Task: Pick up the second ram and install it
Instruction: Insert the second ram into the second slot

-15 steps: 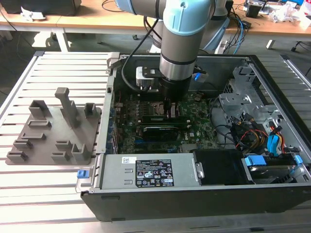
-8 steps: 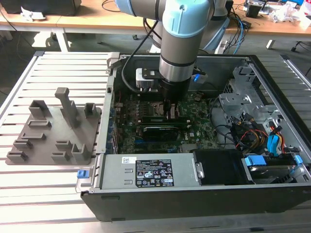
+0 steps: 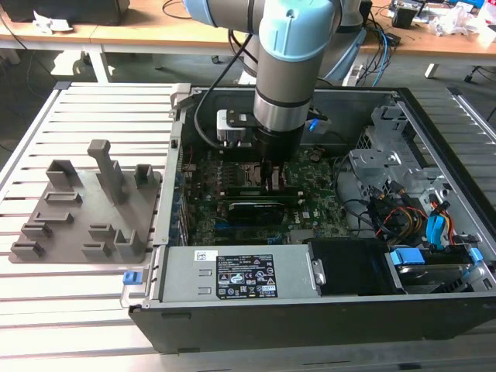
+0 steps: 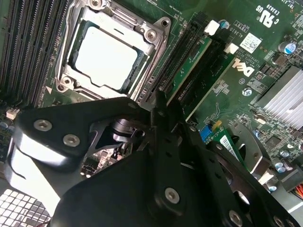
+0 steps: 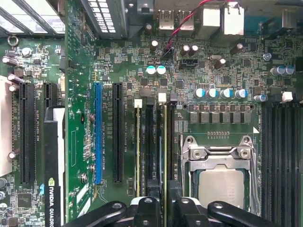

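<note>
**Ram going into its slot**

Black gripper (image 5: 158,201) parts sit closest to me, low in the first wrist view. I think the fingers are pinched shut on the ram (image 5: 164,146), a thin green stick standing on its edge in a slot beside the socket (image 5: 220,177). I hold it upright so it lines up with the slot. Another stick (image 5: 138,149) already stands one slot over, very near. White clips (image 5: 162,98) sit at the slot ends. In the exterior view, my arm (image 3: 291,70) reaches down into the case (image 3: 434,139), with the grey tray (image 3: 85,209) at the left.
</note>
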Tool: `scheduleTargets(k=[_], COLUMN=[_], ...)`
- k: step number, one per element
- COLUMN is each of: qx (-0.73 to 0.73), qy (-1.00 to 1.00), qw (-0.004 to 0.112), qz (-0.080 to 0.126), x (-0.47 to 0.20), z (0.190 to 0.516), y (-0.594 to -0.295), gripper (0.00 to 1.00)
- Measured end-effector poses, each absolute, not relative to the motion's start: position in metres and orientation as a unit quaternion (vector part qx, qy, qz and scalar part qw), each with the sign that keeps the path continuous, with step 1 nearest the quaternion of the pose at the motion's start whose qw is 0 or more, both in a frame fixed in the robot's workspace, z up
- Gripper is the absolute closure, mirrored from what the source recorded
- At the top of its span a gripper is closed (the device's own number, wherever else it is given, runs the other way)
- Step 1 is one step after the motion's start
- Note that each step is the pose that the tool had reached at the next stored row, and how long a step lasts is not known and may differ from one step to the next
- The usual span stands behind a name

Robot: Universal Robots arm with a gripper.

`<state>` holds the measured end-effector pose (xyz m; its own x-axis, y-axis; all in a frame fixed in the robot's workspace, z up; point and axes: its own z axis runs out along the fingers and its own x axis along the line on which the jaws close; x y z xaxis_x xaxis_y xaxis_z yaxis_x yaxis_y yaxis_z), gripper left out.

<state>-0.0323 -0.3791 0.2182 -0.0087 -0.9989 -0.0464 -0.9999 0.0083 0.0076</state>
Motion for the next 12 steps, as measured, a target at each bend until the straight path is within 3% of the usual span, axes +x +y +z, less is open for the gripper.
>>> scheduleTargets(k=[5, 6, 12], qx=[-0.704, -0.704, -0.704], qy=[0.710, 0.710, 0.710], qw=[0.008, 0.007, 0.005], qz=[0.013, 0.012, 0.009], x=[-0.032, -0.032, -0.032], z=[0.256, 0.259, 0.265], y=[-0.375, -0.375, -0.375], gripper=[0.78, 0.87, 0.89])
